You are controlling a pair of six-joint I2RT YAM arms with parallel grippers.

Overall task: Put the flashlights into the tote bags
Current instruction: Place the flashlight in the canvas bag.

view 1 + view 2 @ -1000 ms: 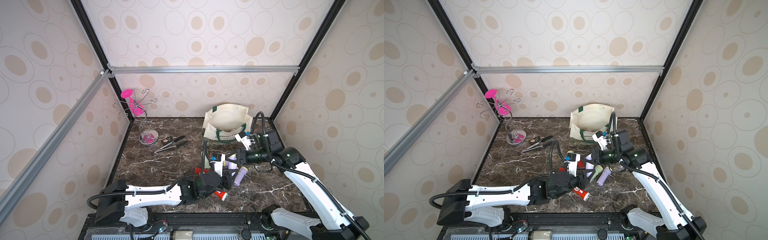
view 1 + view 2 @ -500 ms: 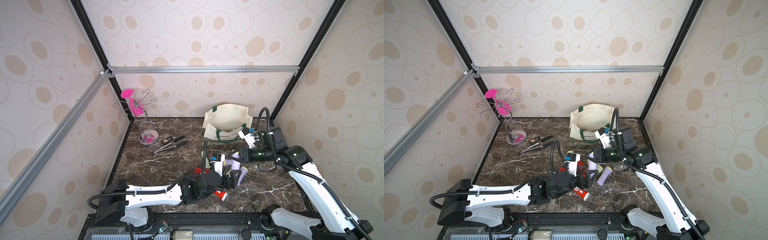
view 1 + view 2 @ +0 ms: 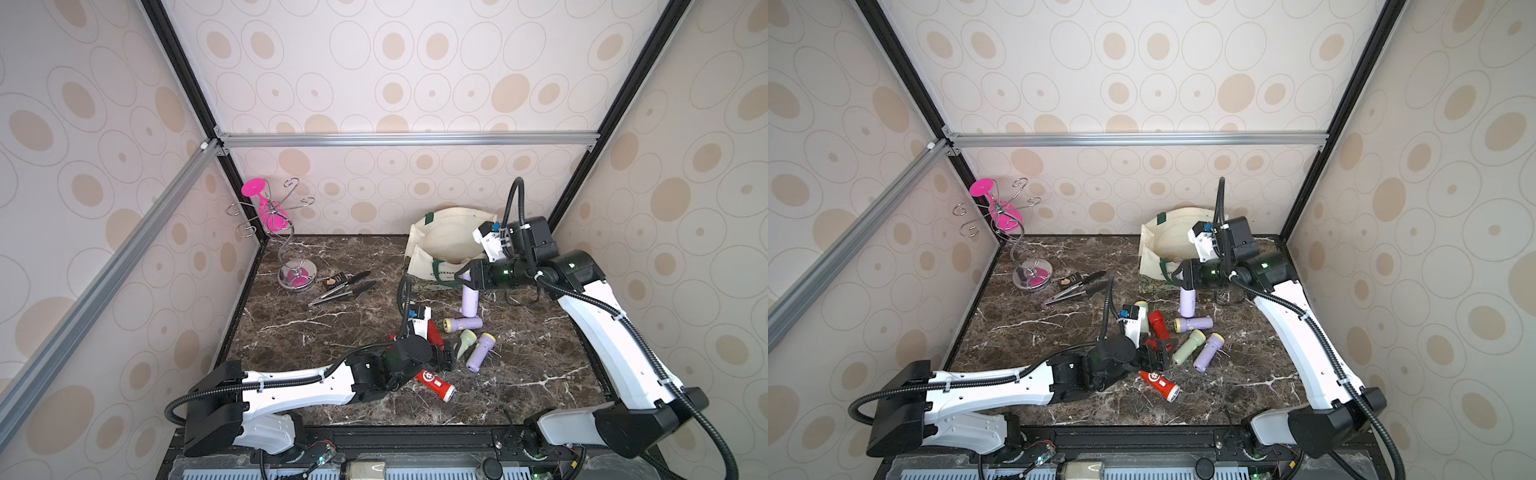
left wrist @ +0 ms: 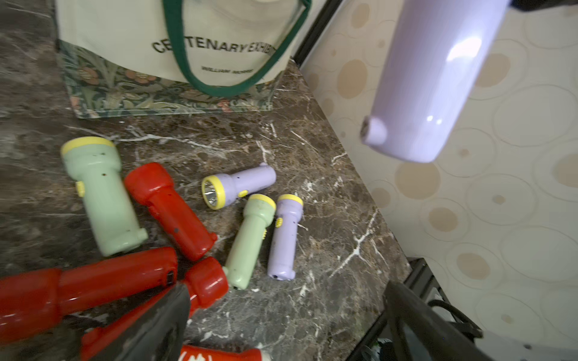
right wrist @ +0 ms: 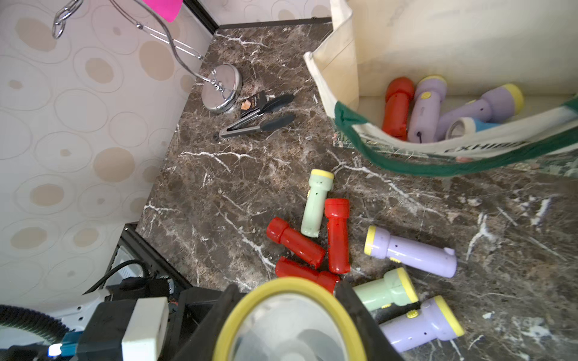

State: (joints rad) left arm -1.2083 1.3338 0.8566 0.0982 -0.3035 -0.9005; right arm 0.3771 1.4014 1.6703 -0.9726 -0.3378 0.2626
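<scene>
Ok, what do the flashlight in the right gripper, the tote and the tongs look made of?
Held lilac flashlight: glossy moulded plastic, judging by the sharp highlight on its smooth body. Tote: matte cream cloth, probably canvas; it creases and sags. Tongs: bare metal arms with a dull sheen; dark matte grips, perhaps rubber or silicone.

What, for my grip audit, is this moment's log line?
left gripper: open, at red flashlights | right gripper: shut on lilac flashlight, by tote | tote: flashlights inside | table: loose flashlights
</scene>
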